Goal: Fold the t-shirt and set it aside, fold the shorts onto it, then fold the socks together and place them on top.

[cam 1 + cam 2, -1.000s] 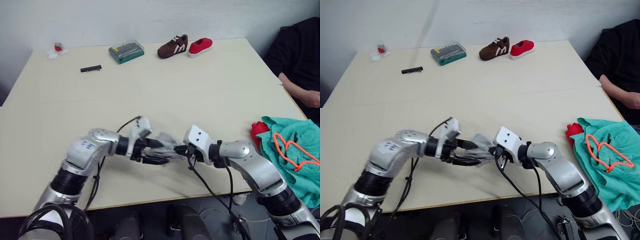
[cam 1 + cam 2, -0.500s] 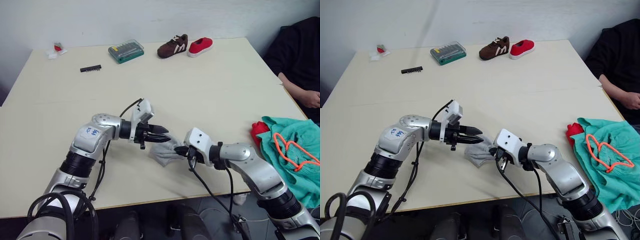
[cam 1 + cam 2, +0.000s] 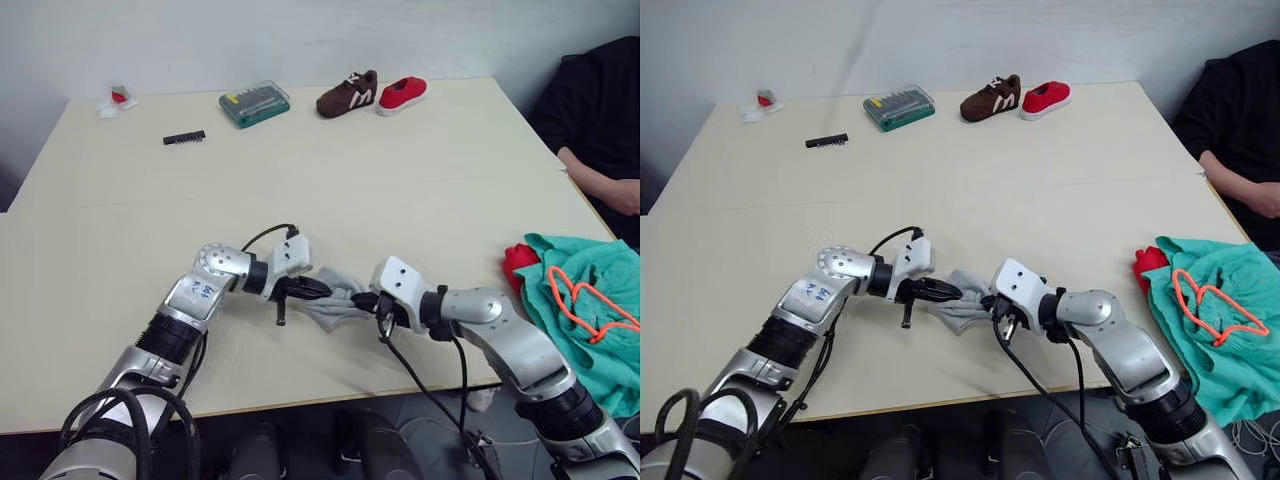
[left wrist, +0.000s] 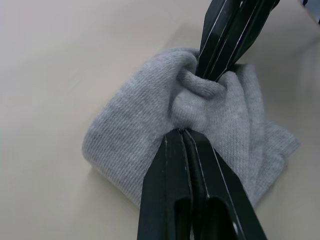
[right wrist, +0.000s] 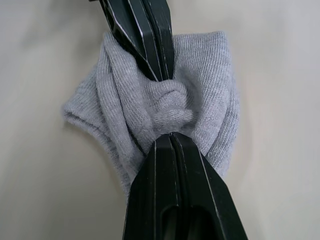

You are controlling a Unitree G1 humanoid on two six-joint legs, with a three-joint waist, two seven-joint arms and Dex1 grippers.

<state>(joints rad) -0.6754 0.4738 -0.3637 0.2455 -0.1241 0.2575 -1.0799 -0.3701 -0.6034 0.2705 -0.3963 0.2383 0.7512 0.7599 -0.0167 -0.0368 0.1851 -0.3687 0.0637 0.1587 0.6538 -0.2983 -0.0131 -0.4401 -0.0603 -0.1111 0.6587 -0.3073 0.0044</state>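
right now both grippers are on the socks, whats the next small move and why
Probably open the right gripper and draw it back right, leaving the socks in the left. Both the left gripper and right gripper pinch the bundle shut, and the shorts lie at the right edge over the t-shirt.

Showing light grey ribbed knit on the socks [image 4: 130, 130], pinched between black fingers [image 5: 175, 180]. Lying teal-green with an orange drawstring: the shorts [image 3: 590, 300]; peeking bright red beside them, the t-shirt [image 3: 517, 262]. Sitting brown with white stripes, one shoe [image 3: 345, 94]; plain red, the other shoe [image 3: 402, 91]. Resting pale beige, the table [image 3: 400, 170].
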